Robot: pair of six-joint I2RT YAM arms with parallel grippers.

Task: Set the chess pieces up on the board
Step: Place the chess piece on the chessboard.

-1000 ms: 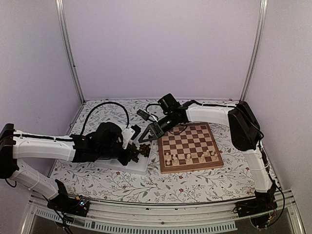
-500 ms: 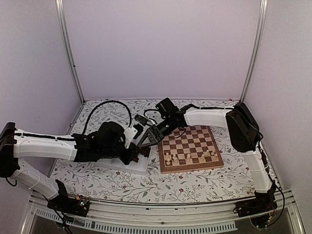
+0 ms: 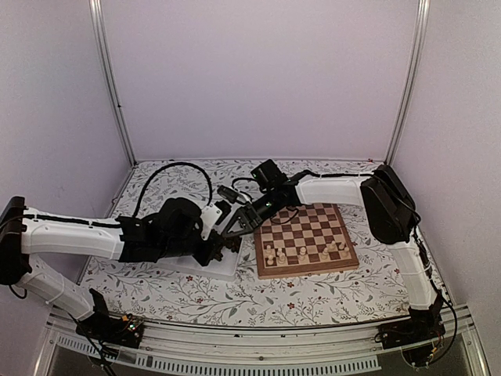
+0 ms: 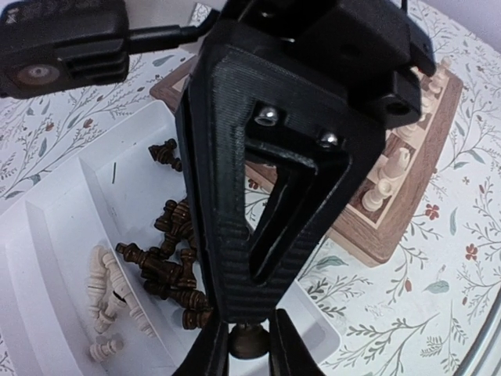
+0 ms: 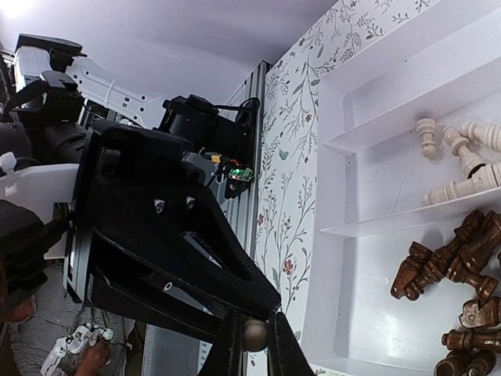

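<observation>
In the left wrist view my left gripper is starting to open around a dark brown chess piece, low over the white tray. Loose dark pieces and pale pieces lie in the tray's compartments. My right gripper is shut on the small round brownish head of a chess piece, beside the tray's edge. From above, the left gripper and the right gripper are close together at the tray. The board lies to the right, with several pale pieces along its near row.
The tray lies just left of the board, on a flower-patterned table cover. Black cables loop behind the left arm. Metal frame posts and white walls enclose the table. The right arm's elbow rises right of the board.
The right gripper has shut on a small piece and has barely moved. The left gripper has started to open and barely moved.
</observation>
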